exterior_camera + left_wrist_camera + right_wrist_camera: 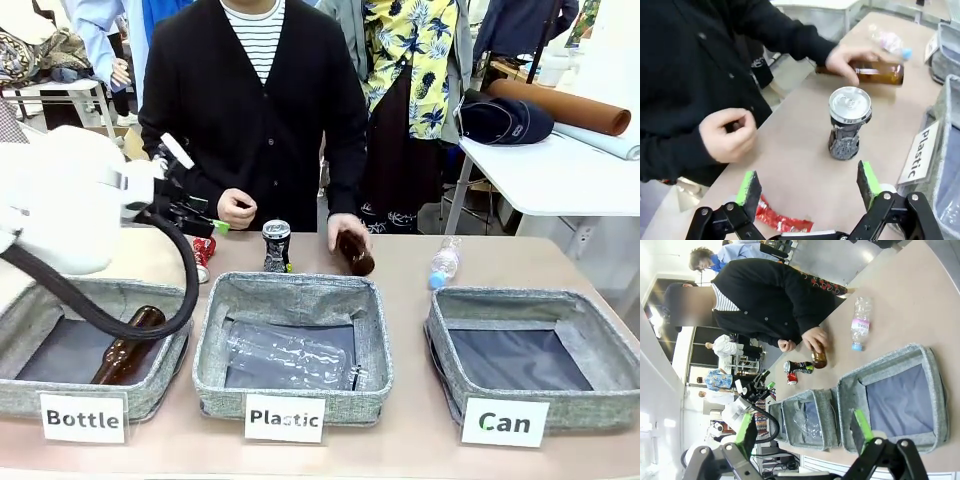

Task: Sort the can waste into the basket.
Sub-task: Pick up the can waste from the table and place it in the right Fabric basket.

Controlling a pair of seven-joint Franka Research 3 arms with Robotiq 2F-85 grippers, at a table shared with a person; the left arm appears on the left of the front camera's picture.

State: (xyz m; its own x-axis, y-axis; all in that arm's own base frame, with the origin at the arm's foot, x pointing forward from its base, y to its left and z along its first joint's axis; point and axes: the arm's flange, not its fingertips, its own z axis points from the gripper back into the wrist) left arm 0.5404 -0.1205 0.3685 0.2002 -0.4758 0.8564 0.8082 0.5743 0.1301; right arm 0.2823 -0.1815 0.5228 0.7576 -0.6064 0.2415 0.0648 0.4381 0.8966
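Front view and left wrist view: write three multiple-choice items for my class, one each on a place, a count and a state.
1. Where is the dark crushed metal can with the silver top? A in a claw; B on the beige table behind the grey fabric bin labelled Plastic; C in a hand.
2. How many brown glass bottles lie in the grey bin labelled Bottle? A one; B two; C three.
3. The left claw is: A shut on a can; B shut empty; C open.
1 B: it stands on the tabletop. 2 A: a single bottle lies there. 3 C: its green pads stand apart.
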